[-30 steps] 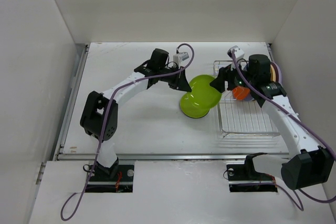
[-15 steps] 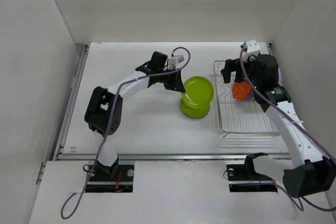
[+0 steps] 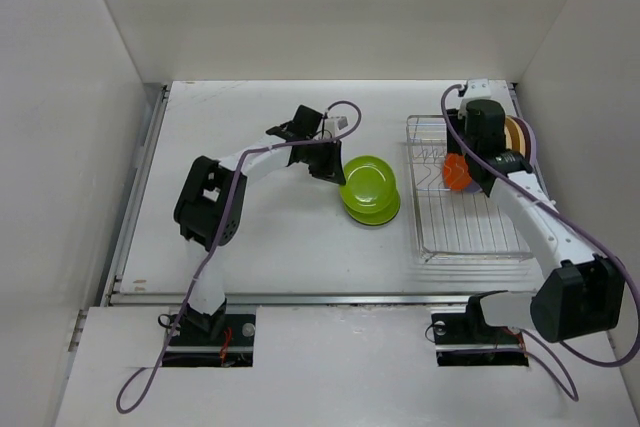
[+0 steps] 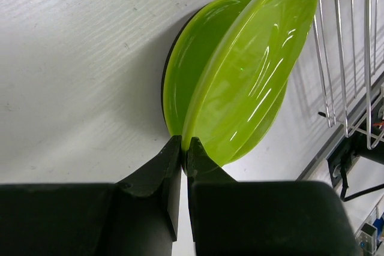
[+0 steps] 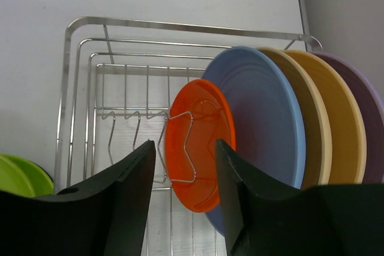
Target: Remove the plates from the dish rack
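My left gripper (image 3: 335, 169) (image 4: 184, 148) is shut on the rim of a lime green plate (image 3: 368, 181) (image 4: 252, 82). It holds the plate tilted over another lime green plate (image 4: 191, 70) lying on the table, which has a dark rim under it. My right gripper (image 3: 462, 159) (image 5: 185, 148) is open and empty above the dish rack (image 3: 470, 237) (image 5: 180, 25). Its fingers straddle the edge of a small orange plate (image 3: 457, 175) (image 5: 204, 166) without touching it. Behind it stand light blue (image 5: 264, 118), tan (image 5: 315, 118), yellow-orange (image 5: 345, 124) and lavender (image 5: 372, 118) plates.
White walls close in the table on the left, back and right. The rack sits near the right wall, its front slots bare. The stacked plates lie just left of the rack.
My left gripper has lowered the lime green plate closer to flat over the stack. My right gripper dipped slightly and swung back over the rack, facing the orange plate.
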Action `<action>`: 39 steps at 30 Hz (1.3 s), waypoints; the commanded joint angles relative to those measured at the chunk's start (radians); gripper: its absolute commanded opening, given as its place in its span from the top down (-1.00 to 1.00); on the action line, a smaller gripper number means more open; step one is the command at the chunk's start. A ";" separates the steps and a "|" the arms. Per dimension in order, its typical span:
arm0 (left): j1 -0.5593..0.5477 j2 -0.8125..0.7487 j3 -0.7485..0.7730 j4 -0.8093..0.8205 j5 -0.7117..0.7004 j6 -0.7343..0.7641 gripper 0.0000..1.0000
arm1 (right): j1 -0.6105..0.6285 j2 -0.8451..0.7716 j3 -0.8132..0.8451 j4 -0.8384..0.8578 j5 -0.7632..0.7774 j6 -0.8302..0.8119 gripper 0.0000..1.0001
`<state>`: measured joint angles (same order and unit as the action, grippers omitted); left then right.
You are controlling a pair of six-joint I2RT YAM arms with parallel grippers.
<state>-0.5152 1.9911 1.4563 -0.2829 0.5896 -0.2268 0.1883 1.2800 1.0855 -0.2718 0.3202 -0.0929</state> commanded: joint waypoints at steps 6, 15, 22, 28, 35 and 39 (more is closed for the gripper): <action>-0.002 0.034 0.061 -0.010 -0.007 0.000 1.00 | -0.001 0.051 0.063 -0.003 0.125 -0.037 0.04; -0.011 0.061 0.070 -0.032 -0.025 0.000 0.88 | -0.001 0.104 0.063 -0.021 0.198 -0.074 0.04; -0.020 0.061 0.079 -0.041 -0.025 0.000 0.36 | -0.001 0.136 0.063 -0.030 0.229 -0.093 0.04; -0.020 0.043 0.079 -0.041 -0.025 0.000 0.03 | -0.001 0.183 0.063 -0.040 0.263 -0.102 0.12; -0.020 -0.021 0.079 -0.041 -0.025 0.000 -0.20 | -0.010 0.220 0.063 -0.049 0.281 -0.111 0.17; -0.020 -0.040 0.079 -0.041 -0.025 0.000 -0.23 | -0.020 0.231 0.063 -0.060 0.281 -0.111 0.24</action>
<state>-0.5312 2.0453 1.4933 -0.3134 0.5629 -0.2340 0.1795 1.5002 1.1072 -0.3149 0.5823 -0.2035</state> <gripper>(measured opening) 0.615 0.388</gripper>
